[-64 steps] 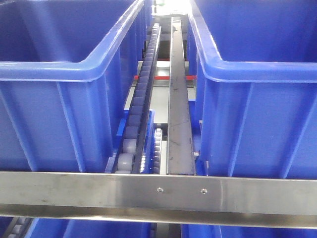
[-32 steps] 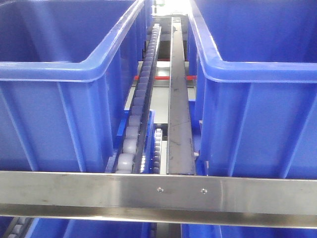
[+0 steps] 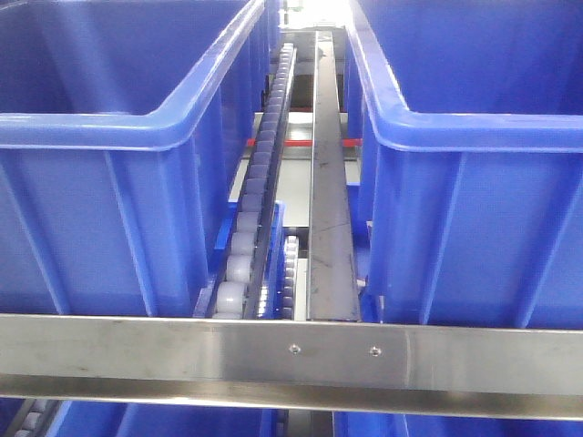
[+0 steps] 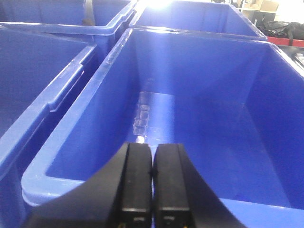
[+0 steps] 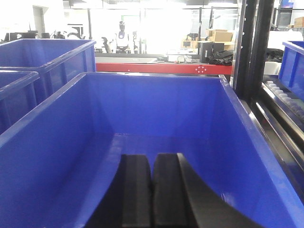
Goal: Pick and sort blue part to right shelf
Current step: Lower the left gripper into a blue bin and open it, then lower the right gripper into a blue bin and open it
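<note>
Right now no blue part shows in any view, so the step in hand, as I judge it, is locating one before any reach begins. The left gripper (image 4: 152, 183) hangs above a blue bin (image 4: 199, 118), its pads pressed together with nothing between them; the right gripper (image 5: 152, 190) is likewise closed and empty over another deep bin (image 5: 156, 114). Both bins look bare inside, apart from a faint glossy patch on the left one's floor. To do this well, each arm should rise straight up before travelling sideways, since tall bin walls stand close on either side. From the front, the right shelf (image 3: 291, 350) shows its steel rail crossing low, with a roller track (image 3: 260, 182) running between two bins, leaving only a narrow channel.
</note>
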Robot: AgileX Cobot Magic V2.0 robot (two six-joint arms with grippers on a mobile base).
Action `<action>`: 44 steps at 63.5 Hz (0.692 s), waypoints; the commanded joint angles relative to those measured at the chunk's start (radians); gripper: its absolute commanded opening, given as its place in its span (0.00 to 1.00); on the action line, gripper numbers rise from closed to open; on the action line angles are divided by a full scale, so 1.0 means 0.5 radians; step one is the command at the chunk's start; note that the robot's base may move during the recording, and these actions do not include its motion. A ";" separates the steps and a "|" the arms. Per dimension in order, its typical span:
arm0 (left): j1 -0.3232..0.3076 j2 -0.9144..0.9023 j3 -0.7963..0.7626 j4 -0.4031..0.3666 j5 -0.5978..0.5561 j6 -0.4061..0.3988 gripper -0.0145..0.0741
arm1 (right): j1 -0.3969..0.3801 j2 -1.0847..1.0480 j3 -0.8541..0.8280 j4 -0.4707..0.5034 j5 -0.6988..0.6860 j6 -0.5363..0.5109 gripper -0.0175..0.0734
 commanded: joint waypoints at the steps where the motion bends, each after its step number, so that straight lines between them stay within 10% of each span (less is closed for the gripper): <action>1: -0.003 0.007 -0.060 -0.016 -0.177 -0.009 0.32 | -0.012 0.009 -0.057 0.006 -0.187 0.002 0.25; 44: -0.003 0.007 -0.060 -0.016 -0.177 -0.009 0.32 | -0.010 -0.605 0.191 0.006 0.118 0.002 0.25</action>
